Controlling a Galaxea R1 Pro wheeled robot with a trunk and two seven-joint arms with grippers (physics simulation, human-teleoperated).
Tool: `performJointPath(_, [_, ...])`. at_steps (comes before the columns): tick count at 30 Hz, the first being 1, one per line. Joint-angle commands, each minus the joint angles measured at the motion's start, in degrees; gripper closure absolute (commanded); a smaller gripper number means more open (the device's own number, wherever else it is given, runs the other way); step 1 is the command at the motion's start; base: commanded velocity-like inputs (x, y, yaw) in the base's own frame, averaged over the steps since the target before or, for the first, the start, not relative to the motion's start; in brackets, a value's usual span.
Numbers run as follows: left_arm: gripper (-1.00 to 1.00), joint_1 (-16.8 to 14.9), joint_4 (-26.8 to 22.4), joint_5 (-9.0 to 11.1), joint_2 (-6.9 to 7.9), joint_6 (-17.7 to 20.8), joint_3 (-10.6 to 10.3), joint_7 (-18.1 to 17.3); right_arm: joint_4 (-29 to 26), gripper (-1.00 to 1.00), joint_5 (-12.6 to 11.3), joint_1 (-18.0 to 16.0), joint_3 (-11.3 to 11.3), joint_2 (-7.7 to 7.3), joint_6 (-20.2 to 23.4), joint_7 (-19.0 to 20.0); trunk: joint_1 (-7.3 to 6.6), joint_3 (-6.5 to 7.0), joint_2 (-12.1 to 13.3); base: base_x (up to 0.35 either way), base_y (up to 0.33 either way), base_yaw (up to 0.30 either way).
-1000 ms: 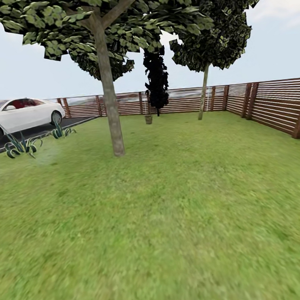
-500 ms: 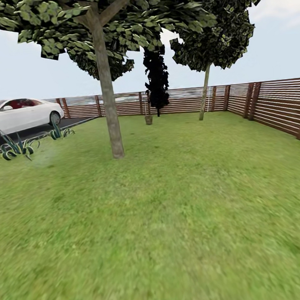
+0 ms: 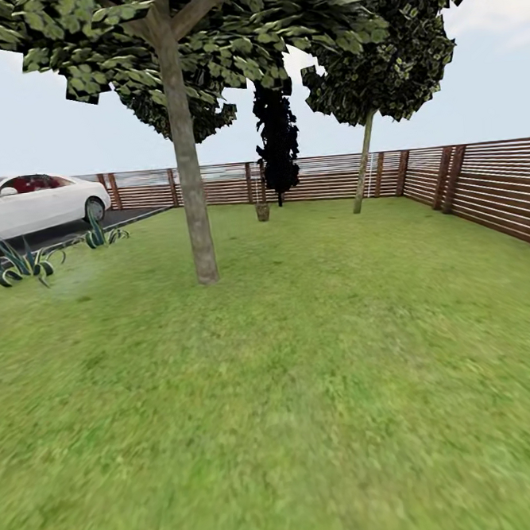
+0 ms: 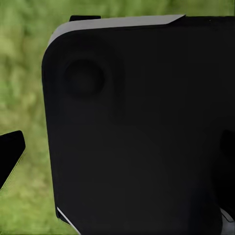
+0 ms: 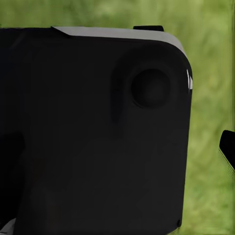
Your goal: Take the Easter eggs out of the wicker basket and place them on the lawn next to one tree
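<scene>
Was crossing lawn (image 3: 307,389), search/approach step. Small brown thing far off by fence (image 3: 262,211), maybe wicker basket, too small to tell. Eggs unseen. Tree (image 3: 188,183) ahead-left. Both end effectors' state: can't tell. Next: drive closer, confirm basket.

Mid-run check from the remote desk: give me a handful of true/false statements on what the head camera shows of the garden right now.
1. A pale-trunked tree stands on the lawn ahead, left of centre. True.
2. A red car is parked at the left. False: the car is white.
3. A wooden slat fence borders the grass at the back and right. True.
4. The small basket-like object sits right beside the near tree's trunk. False: it is far back, near the fence below the black columnar tree.
5. Spiky plants grow at the driveway's edge. True.
</scene>
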Motion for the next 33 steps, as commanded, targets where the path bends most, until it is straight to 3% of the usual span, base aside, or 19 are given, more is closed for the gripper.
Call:
performJointPath(1, [-1.0,0.0,-0.1,0.0,-0.01,0.0,0.0,0.0,0.1,-1.0,-0.1,0.0,0.0,0.0,-0.2,0.0,0.03,-0.05,0.0,0.333,0.0,0.0])
performJointPath(33, [-1.0,0.0,-0.1,0.0,-0.01,0.0,0.0,0.0,0.1,-1.0,-0.1,0.0,0.0,0.0,-0.2,0.0,0.03,-0.05,0.0,0.333,0.0,0.0])
